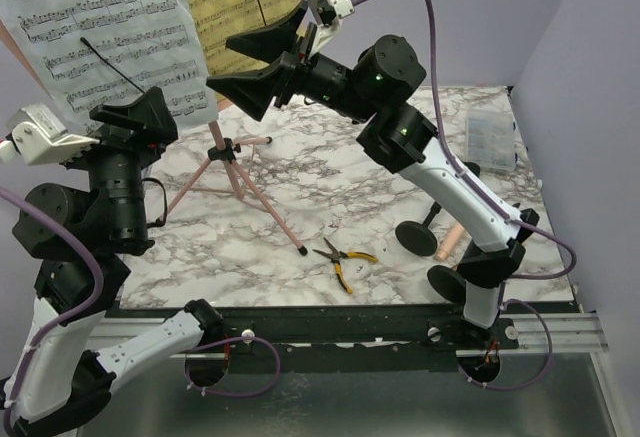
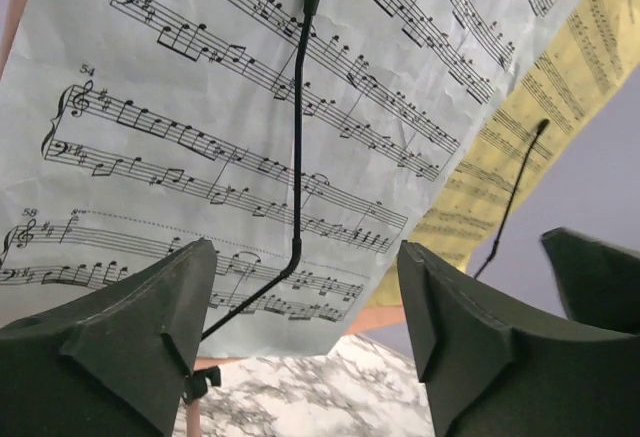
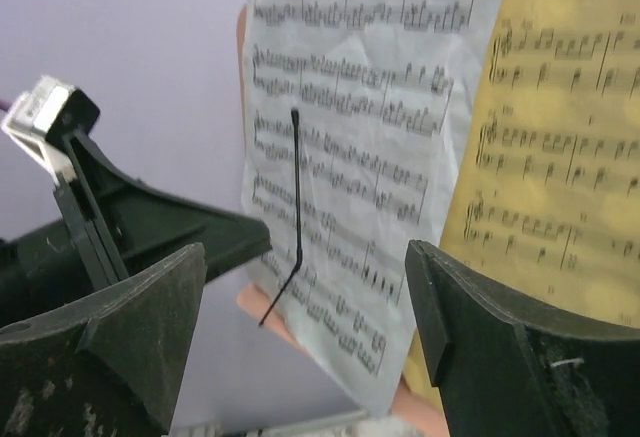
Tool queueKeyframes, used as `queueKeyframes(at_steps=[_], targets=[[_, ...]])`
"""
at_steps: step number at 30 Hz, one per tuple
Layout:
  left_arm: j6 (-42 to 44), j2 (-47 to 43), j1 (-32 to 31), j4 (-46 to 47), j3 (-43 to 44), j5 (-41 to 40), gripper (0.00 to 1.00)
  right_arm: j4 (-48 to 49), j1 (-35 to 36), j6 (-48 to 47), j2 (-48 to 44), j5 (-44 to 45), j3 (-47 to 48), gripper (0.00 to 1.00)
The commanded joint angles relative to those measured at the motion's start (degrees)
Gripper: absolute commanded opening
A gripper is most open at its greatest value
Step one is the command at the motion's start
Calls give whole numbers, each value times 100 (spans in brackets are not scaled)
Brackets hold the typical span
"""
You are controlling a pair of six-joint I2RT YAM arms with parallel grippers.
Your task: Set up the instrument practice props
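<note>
White sheet-music page and yellow page rest side by side on the pink tripod rack standing on the marble table, and we see the left gripper and right gripper raised before them, fingers spread wide, holding nothing.

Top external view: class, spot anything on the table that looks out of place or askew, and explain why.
The yellow-handled pliers lie on the marble table near a foot of the pink tripod: a tool among music props. The white sheet-music page also hangs tilted, its edge overlapping the yellow page.
</note>
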Motion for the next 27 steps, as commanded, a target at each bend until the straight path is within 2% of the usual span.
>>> queueKeyframes(at_steps=[1, 4, 7, 15, 21, 27], targets=[[-772, -421, -5, -841, 226, 954, 84, -1028, 53, 152, -420, -12, -863, 87], [-1127, -642, -10, -1292, 280, 1228, 88, -565, 111, 384, -715, -127, -1681, 86], [-1423, -841, -13, -1705, 345, 1464, 89, -184, 165, 493, -778, -55, -1945, 84], [-1973, -1283, -65, -2286, 348, 1741, 90, -112, 172, 500, -314, 530, -1658, 75], [-1986, -1291, -75, -2406, 311, 1821, 90, 43, 168, 597, 129, 356, -1280, 71], [-2020, -1368, -89, -2443, 204, 1779, 90, 342, 200, 810, 441, 182, -1030, 62]])
